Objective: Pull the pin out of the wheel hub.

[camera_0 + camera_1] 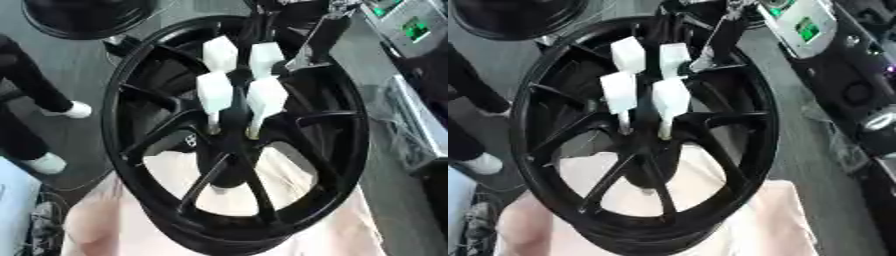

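Beyond your work, a second black round wheel (87, 17) lies on grey floor (74, 65); your own right arm with a green-lit panel (805, 27) sits far right.

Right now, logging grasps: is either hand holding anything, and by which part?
Cannot tell: the right hand sits by the upper white pins, dark against the wheel.

Four white pins (215, 90) in one black wheel hub (341, 150)

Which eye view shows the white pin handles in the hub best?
Left eye view: the four white pin handles sit larger and near centre, metal shanks visible entering the wheel hub. Right eye view shows the same four, smaller and shifted left.
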